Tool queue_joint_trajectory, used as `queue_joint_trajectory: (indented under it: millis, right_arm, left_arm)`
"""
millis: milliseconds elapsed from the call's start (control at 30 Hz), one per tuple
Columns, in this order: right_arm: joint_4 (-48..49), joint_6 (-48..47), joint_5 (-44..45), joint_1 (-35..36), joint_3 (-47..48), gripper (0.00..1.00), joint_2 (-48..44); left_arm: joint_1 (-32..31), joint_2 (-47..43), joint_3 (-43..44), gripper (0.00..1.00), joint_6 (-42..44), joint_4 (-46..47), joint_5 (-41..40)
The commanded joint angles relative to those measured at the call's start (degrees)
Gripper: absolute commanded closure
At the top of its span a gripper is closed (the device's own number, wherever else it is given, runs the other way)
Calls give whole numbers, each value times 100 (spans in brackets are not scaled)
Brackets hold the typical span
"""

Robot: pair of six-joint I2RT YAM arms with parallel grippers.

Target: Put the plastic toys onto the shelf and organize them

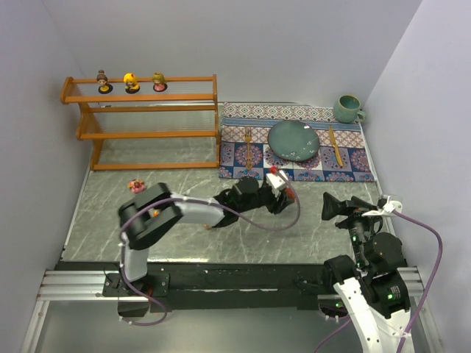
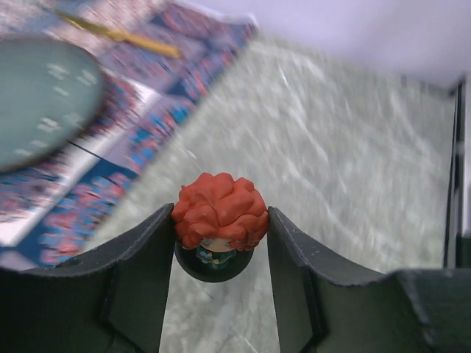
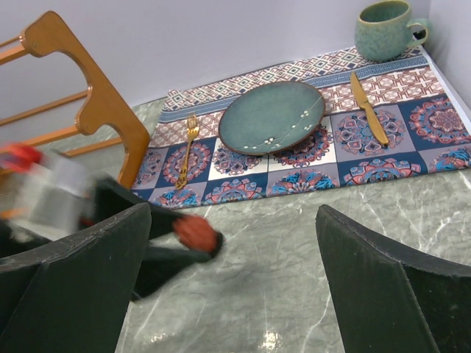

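Left tool (image 2: pixel 222 220) pinched the red-haired doll (image 2: pixel 219 206); best carried upright to the far-left shelf's (image 1: pixel 191 78) top row. Right tool (image 3: pixel 232 220) gaped empty.

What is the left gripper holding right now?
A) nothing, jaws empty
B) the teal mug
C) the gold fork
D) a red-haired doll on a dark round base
D: in the left wrist view the left gripper clamps the red-haired doll from both sides, above the marble table.
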Motion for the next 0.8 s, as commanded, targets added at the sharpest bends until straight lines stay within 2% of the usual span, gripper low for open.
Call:
queue_joint_trajectory:
  millis: [0,133,367,567,767]
  right_arm:
    - [141,14,49,-13,8,0,-1407]
    - [149,6,23,-13,8,0,-1460]
    - [149,15,32,-13,17,0,-1530]
    - [158,23,23,-13,17,0,-1600]
    - [167,6,-3,-13,8,0,-1592]
  left_arm:
    - [53,-1078,-8,62,-315,-448,-1040]
    - [141,-1677,185,60,-429,-1205,-2085]
    - [615,-2399,994,58,-772,-2927,-3229]
    - [1371,-2654,1890,57,-940,-4062,-3643]
    - [2109,-2365,2962,56,-746,-4826,-3758]
